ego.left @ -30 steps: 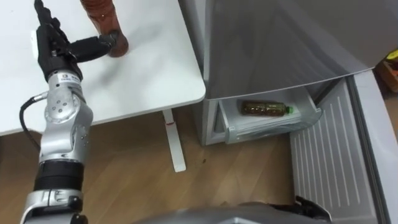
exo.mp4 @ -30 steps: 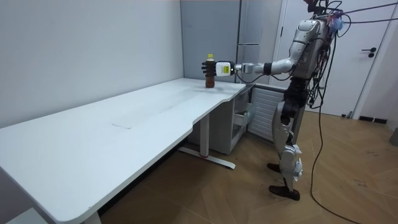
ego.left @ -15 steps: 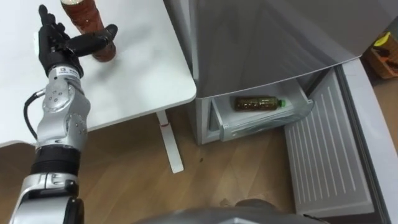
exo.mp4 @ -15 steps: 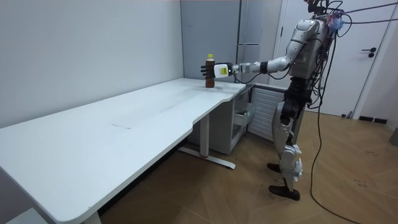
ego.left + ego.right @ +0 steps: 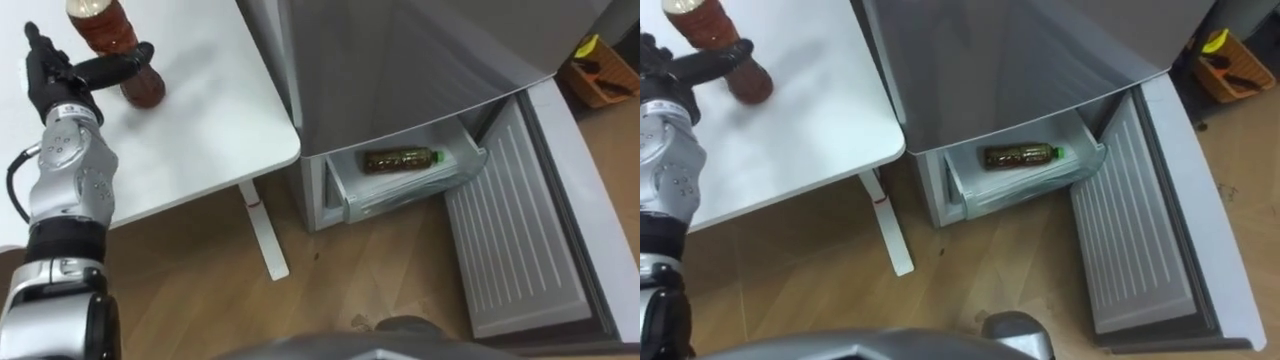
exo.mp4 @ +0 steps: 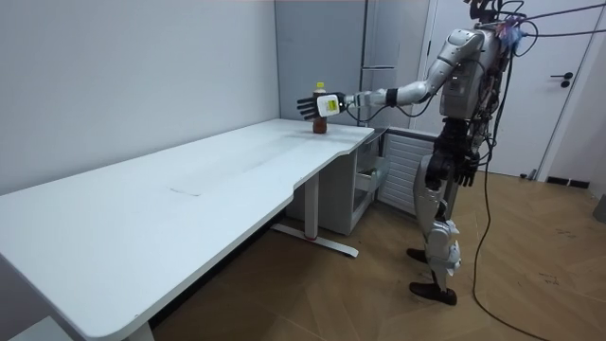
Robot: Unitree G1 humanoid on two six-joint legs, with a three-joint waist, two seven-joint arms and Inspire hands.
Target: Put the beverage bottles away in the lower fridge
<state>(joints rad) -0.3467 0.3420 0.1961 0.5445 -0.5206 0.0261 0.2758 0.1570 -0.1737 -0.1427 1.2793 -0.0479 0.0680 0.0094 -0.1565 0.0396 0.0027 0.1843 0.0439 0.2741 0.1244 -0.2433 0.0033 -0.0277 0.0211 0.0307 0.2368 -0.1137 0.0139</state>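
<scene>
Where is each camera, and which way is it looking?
Left eye view: on the robot's head, looking down at the table, brown bottle and fridge drawer; the left hand shows.
Right eye view: beside it, same scene, same hand.
Room view: across the room, facing the whole standing robot and table.
All three share the brown bottle.

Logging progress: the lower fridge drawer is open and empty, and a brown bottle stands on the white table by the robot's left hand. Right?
Not quite: the drawer is not empty. The left eye view shows a green-capped bottle lying in it. The rest holds: the drawer is open, and the brown bottle stands on the table by the left hand.
</scene>
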